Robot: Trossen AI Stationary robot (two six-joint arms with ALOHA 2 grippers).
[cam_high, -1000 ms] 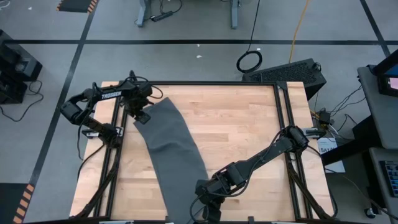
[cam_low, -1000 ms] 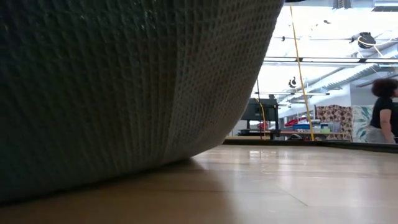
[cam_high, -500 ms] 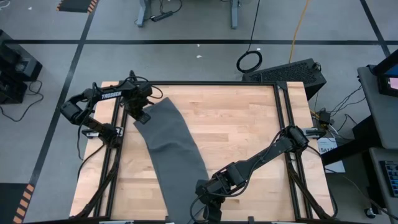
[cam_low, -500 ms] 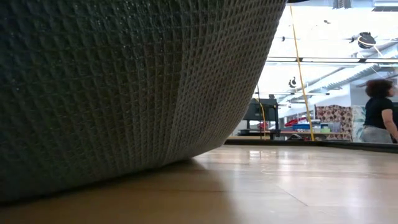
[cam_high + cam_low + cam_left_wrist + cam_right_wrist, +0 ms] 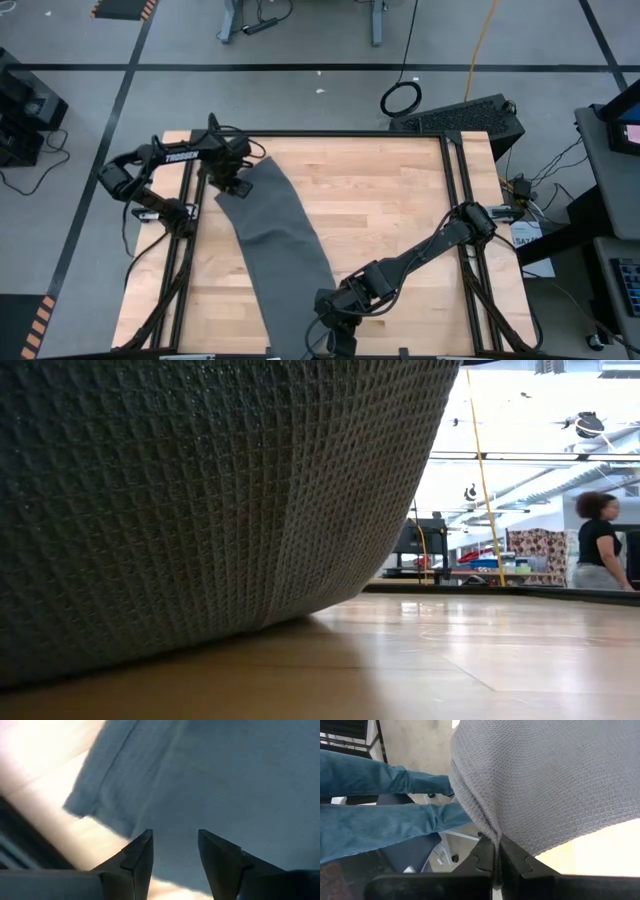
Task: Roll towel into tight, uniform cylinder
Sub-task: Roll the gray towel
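Overhead arrangement at the start of the roll. The towel [image 5: 277, 250] lies flat and unrolled as a long dark grey strip on the wooden table [image 5: 390, 210], its long axis running from about 11 o'clock at the far-left corner to about 5 o'clock at the near edge. Each end has its own arm. The left gripper [image 5: 234, 183] hovers at the 11 o'clock end, directly over the cloth; its jaws stand part-way apart above the hemmed corner with nothing between them [image 5: 172, 851]. The right gripper [image 5: 336, 335] is at the 5 o'clock end, jaws pinched together on a gathered fold of the towel [image 5: 496, 854], lifting that edge clear of the table. The fabric is a waffle weave [image 5: 200, 500], soft and prone to sag; no tag is visible. Judged stage: strip held at one end only, rolling not yet begun.
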